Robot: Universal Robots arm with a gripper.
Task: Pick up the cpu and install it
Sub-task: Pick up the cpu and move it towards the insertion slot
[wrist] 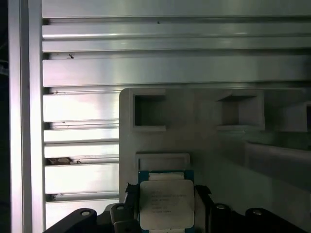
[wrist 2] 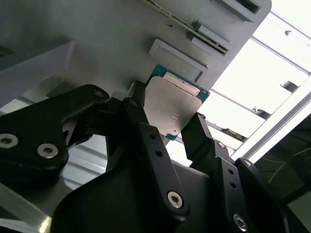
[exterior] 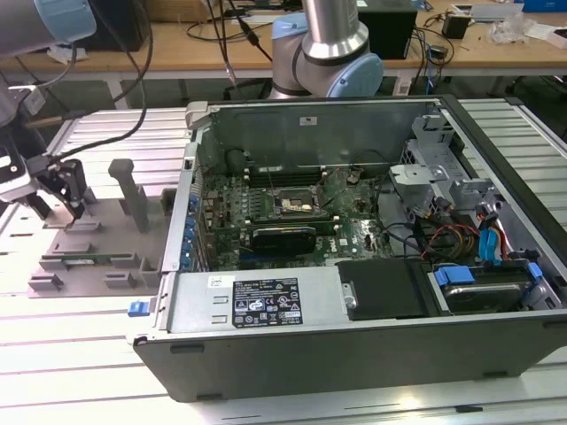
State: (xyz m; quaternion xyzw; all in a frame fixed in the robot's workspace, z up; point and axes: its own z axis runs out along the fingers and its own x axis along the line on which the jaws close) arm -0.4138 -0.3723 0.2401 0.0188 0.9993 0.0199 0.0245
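1. The gripper (exterior: 71, 208) is clamped on the cpu (wrist 2: 172, 107). Its black fingers (wrist 2: 141, 126) press on two opposite edges, so we judge the chip is held by its sides to keep the metal top and the underside untouched.
2. The cpu sits flat between the fingers with its silvery top facing the wrist cameras, right over the grey tray (wrist: 209, 155). It no longer rests on the tray but is held clear of it.
3. The tray lies on the slatted metal table (exterior: 80, 354), at the exterior view's left and just beside the open computer case (exterior: 354, 354). We take it as a parking spot that keeps parts within the arm's reach.
4. The case lies on its side with its cover off, so the socket (exterior: 297, 205) on the board faces upward. It is well apart from the cpu, so we judge the installing is not yet done.
5. We count one cpu, one gripper with two fingers, one tray, one case and one socket. In the first wrist view two square pockets (wrist: 149, 112) of the tray show in full.
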